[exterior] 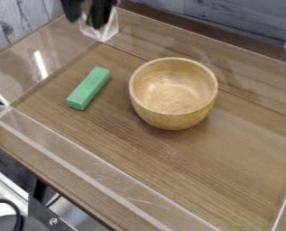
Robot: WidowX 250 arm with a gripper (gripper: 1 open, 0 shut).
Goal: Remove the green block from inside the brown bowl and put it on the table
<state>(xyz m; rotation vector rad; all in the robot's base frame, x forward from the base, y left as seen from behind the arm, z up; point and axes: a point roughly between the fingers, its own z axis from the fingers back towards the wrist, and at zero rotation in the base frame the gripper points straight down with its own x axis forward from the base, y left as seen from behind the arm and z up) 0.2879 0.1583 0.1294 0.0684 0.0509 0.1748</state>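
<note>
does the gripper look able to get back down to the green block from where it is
Probably yes: the green block lies flat on the table, apart from the bowl, with nothing over it; the gripper hangs above and behind it.

Robot test bench, lab-like. Wood-grain table [170, 171] fenced by clear acrylic walls [60, 140], forming shallow work pen. Black gripper [89, 13] hangs in at top edge. Only props on surface: wooden bowl [174, 92] and green block [89, 87], plain practice objects. Whitish plank wall [15, 18] behind at left. Dark cables [3, 215] and metal framing below table's near corner.
</note>
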